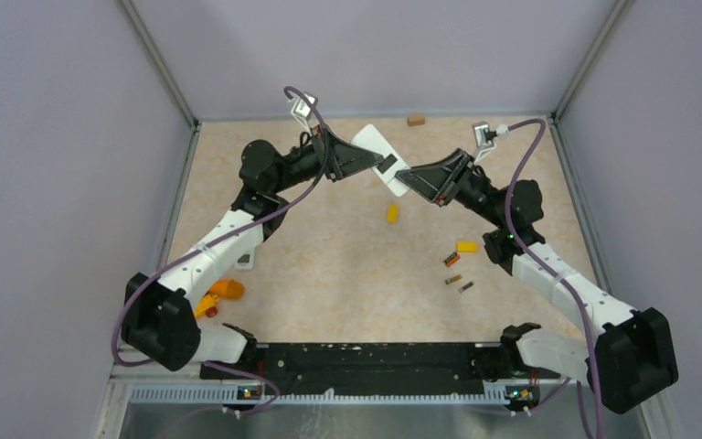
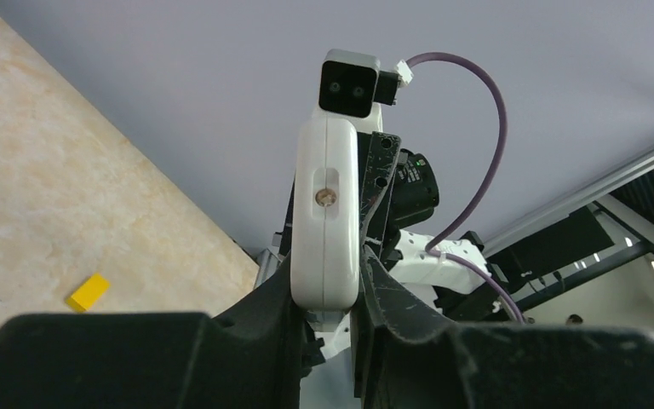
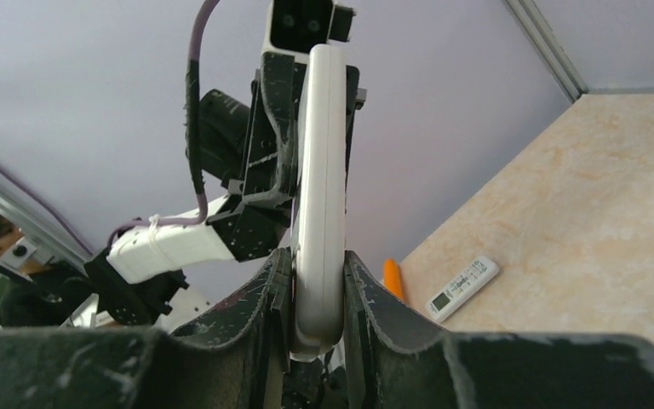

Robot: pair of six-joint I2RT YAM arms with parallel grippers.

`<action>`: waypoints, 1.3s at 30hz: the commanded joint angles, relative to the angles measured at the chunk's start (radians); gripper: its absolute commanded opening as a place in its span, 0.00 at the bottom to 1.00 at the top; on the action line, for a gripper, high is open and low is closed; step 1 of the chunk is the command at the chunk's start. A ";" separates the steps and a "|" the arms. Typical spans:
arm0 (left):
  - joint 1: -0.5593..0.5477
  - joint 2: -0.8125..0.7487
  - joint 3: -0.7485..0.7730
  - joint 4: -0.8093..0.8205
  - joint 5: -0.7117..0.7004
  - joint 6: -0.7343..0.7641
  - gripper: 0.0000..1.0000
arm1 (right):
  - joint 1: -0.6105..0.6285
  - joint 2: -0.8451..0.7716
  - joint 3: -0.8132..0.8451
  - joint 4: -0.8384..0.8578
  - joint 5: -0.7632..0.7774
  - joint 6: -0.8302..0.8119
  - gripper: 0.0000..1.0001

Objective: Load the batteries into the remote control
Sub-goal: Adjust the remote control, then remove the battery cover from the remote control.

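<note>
The slim white remote control (image 1: 377,151) is held in the air over the far middle of the table, its dark battery recess (image 1: 387,165) facing up. My left gripper (image 1: 364,155) is shut on its far end and my right gripper (image 1: 410,179) is shut on its near end. In the left wrist view the remote control (image 2: 325,213) stands edge-on between the fingers of the left gripper (image 2: 325,294). The right wrist view shows the remote control (image 3: 319,196) pinched by the right gripper (image 3: 317,298). Four small batteries (image 1: 452,260) (image 1: 453,279) (image 1: 465,286) lie on the table at right.
Yellow blocks (image 1: 391,213) (image 1: 466,246) lie near the middle. An orange cylinder (image 1: 228,289) sits at near left, and a second white remote with buttons (image 3: 462,287) lies beside the left arm. A brown block (image 1: 415,120) rests by the back wall.
</note>
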 commanded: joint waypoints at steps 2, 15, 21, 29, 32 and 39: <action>0.048 -0.003 0.044 0.136 0.015 -0.218 0.00 | 0.001 -0.020 -0.011 0.006 -0.093 -0.106 0.13; 0.060 0.028 -0.029 0.230 -0.030 -0.216 0.00 | 0.002 0.037 -0.005 -0.027 0.080 0.104 0.69; 0.057 0.034 -0.044 0.125 -0.070 -0.099 0.00 | 0.005 0.036 -0.012 -0.083 0.126 0.158 0.81; 0.057 0.028 -0.036 0.005 -0.118 0.020 0.00 | 0.008 0.021 -0.033 -0.112 0.157 0.196 0.81; 0.056 0.024 -0.038 -0.008 -0.126 0.039 0.00 | 0.009 0.022 -0.031 -0.151 0.164 0.206 0.73; 0.055 0.026 -0.046 -0.011 -0.130 0.053 0.00 | 0.008 0.045 -0.019 -0.176 0.161 0.216 0.47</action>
